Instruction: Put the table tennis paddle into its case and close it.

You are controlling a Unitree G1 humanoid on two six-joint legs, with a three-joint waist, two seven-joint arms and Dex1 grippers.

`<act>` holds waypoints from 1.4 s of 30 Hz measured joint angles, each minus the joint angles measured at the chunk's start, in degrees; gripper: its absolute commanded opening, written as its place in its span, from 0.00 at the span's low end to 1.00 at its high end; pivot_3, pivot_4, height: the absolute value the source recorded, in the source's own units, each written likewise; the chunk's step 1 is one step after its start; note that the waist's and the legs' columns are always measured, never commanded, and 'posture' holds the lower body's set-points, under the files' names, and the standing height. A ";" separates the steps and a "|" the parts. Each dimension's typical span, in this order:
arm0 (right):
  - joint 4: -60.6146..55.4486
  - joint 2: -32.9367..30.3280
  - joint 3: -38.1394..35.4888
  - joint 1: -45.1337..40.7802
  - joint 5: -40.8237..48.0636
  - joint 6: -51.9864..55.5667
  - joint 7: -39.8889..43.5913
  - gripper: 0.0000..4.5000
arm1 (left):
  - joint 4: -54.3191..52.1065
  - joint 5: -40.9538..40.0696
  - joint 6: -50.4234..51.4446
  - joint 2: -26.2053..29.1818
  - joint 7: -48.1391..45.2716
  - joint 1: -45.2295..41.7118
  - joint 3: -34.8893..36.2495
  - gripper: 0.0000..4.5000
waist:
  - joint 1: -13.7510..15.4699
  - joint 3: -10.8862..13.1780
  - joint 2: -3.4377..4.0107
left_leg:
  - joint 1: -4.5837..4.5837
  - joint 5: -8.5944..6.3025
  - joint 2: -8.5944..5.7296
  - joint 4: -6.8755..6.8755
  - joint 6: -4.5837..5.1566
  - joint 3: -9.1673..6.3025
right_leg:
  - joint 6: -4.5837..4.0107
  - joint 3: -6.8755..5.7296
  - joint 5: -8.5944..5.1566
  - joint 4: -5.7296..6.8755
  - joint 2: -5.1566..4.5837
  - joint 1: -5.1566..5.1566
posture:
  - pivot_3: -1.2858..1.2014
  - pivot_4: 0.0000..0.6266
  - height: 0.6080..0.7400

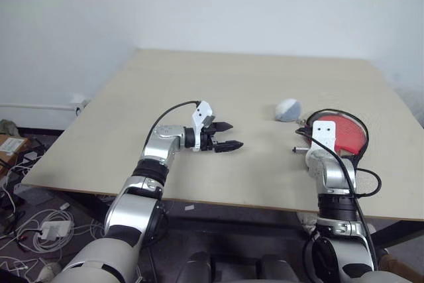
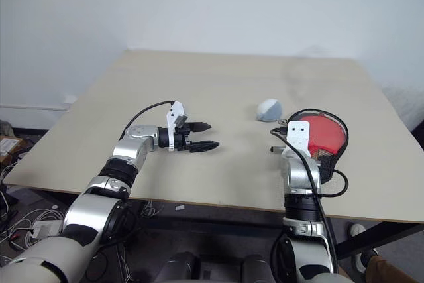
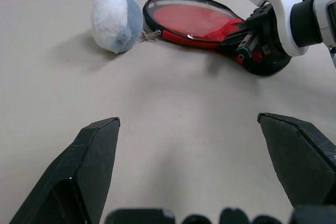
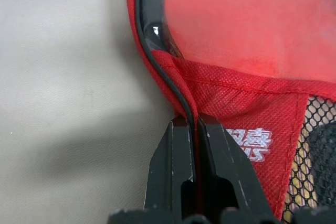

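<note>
The case (image 4: 236, 103) lies open at the table's right side, its red panel, white print and black mesh in the right wrist view. The table tennis paddle (image 3: 189, 17) lies inside it, red face up within the black zipper rim; its handle is hidden. My right gripper (image 4: 195, 121) is shut on the case's red edge beside the zipper rim, at the end nearest me. My left gripper (image 1: 225, 136) hovers open over the middle of the table, pointing right towards the case, nothing between its fingers (image 3: 89, 150).
A small white-and-grey soft ball (image 1: 287, 109) rests just left of the case, with a short bead chain (image 3: 149, 35) running towards the zipper. The beige table (image 1: 199, 84) ends in a front edge near my arms. Cables lie on the floor at the left.
</note>
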 measured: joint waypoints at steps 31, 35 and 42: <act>-38.52 -7.62 1.54 12.13 34.42 28.80 35.30 0.00 | 6.14 0.09 -2.79 0.12 0.36 -4.69 0.87 1.00 | -1.27 0.06 0.03 | -0.23 0.00 0.06 -0.14 0.00 -0.04 | 0.28 -0.04 -0.17 0.01 0.03 -0.28 | 0.52 0.00 1.00; -43.15 -8.54 2.34 15.85 39.95 28.81 37.29 0.00 | 7.01 0.11 -3.27 -0.18 0.27 -5.21 0.84 1.00 | -1.23 0.08 0.00 | -0.22 0.00 0.06 -0.07 0.00 -0.04 | 0.28 -0.06 -0.17 0.02 0.02 -0.25 | 0.52 0.00 1.00; -47.77 -6.84 2.61 20.46 42.49 28.81 36.00 0.00 | 8.06 0.66 -3.91 -0.16 -0.05 -6.04 0.83 1.00 | -1.17 0.08 -0.02 | -0.23 0.00 0.05 -0.06 0.00 -0.04 | 0.28 -0.06 -0.17 0.01 0.02 -0.25 | 0.52 0.00 1.00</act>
